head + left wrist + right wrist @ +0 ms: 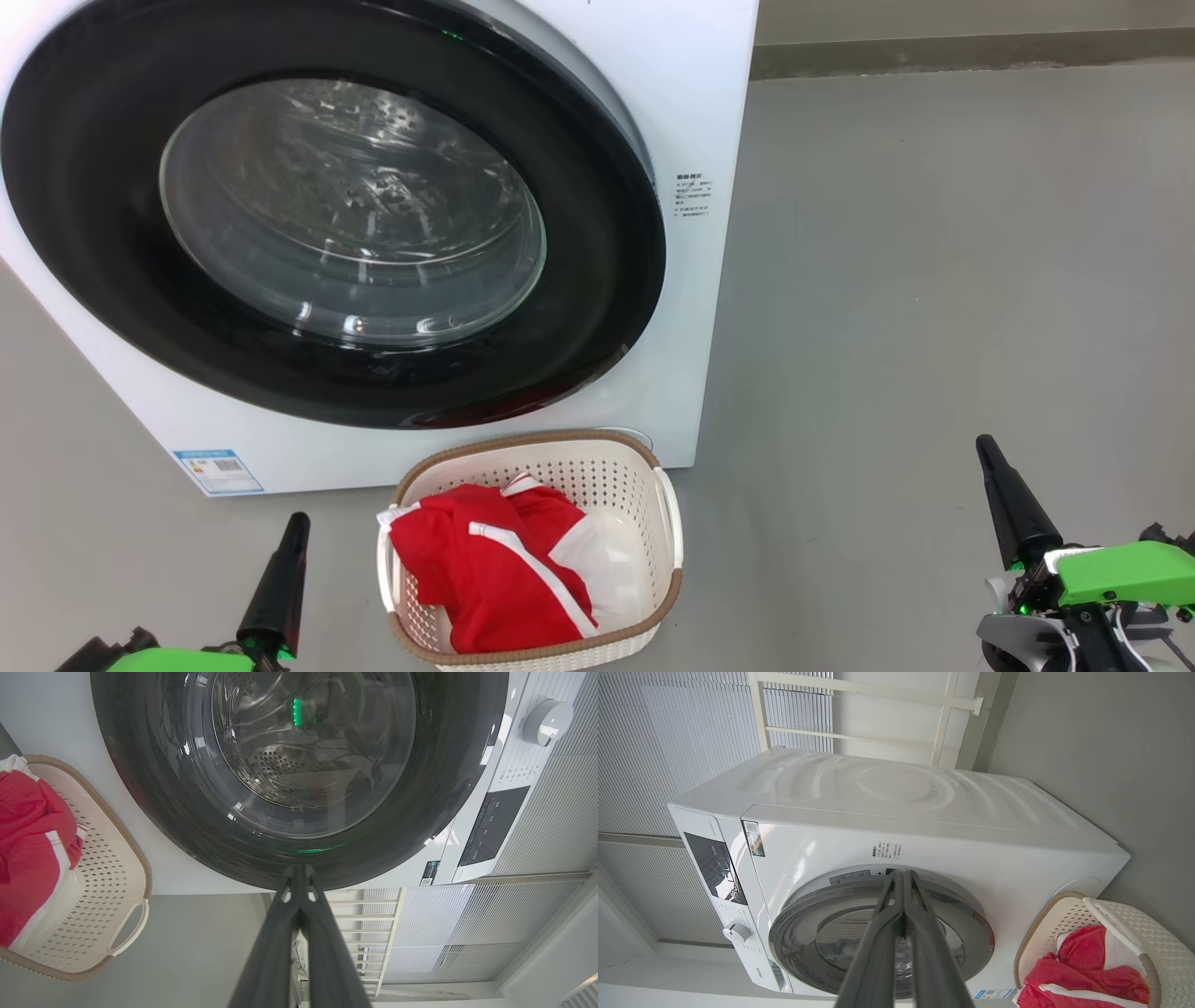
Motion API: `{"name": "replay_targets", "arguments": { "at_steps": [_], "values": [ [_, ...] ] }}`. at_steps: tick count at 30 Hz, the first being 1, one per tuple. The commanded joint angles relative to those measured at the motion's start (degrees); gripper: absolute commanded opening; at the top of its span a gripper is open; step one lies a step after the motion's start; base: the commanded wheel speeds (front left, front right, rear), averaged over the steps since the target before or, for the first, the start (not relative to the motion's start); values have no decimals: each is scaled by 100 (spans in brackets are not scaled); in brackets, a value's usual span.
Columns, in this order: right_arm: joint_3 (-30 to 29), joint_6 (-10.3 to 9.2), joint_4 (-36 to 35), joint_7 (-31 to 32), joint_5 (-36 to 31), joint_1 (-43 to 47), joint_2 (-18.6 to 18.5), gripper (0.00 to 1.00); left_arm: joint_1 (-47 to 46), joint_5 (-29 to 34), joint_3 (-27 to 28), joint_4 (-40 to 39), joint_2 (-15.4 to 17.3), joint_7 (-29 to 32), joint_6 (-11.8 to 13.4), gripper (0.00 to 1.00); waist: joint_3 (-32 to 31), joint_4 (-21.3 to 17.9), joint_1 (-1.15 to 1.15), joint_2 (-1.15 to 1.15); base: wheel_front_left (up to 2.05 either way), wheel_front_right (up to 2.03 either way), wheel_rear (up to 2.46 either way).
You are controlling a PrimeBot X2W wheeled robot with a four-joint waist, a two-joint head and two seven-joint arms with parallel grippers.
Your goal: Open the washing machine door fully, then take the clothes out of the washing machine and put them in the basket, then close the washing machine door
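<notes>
Lower left, left gripper (pixel 297 521): fingers pressed together on nothing, tip pointing up toward the door's lower rim.
washing machine (pixel 709 121): white box standing behind the basket.
washing machine door (pixel 350 215): looks closed, with its black rim lying against the front. Whether the latch caught cannot be told.
drum (pixel 285 763): seen through the glass, no red in it.
basket (pixel 668 523): on the floor (pixel 887 280) just in front of the machine's lower right corner, between the two grippers.
clothes (pixel 485 569): red and white garment bunched in the basket's left half, with a white corner lapping over the left rim.
right gripper (pixel 985 450): fingers closed together, holding nothing, over bare floor.
stage, judged: all three steps look done.
risk, basket: a rightward swing of the left arm would strike the light basket. That could skid it or drag the garment out by its overhanging corner.
risk, door: if it is unlatched it may spring ajar.
clothes to left gripper: to its right, near but not touching, with the basket rim between them.
clothes to right gripper: to its left, well apart.
door to grippers: above and beyond the left tip, and well apart from the right one.
</notes>
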Motion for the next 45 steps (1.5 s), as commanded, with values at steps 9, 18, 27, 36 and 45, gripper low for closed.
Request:
{"name": "replay_targets", "arguments": {
  "at_steps": [9, 18, 27, 36, 45],
  "values": [
    [68, 3, -167, 30, 7, -238, -92, 0, -232, -51, 221, -119, 55, 50, 2, 0, 0, 0, 0, 0, 0, 0, 0],
    [66, 3, -167, 32, 5, -238, -90, 0, -232, -44, 229, -119, 50, 56, 2, 0, 0, 0, 0, 0, 0, 0, 0],
    [64, 3, -167, 34, 4, -238, -89, 0, -233, -39, 235, -119, 46, 61, 2, 0, 0, 0, 0, 0, 0, 0, 0],
    [62, 3, -166, 35, 2, -238, -88, 0, -233, -34, 241, -118, 42, 66, 2, 0, 0, 0, 0, 0, 0, 0, 0],
    [61, 3, -166, 37, 1, -239, -86, 0, -234, -30, 246, -118, 38, 70, 2, 0, 0, 0, 0, 0, 0, 0, 0]
  ]
}}
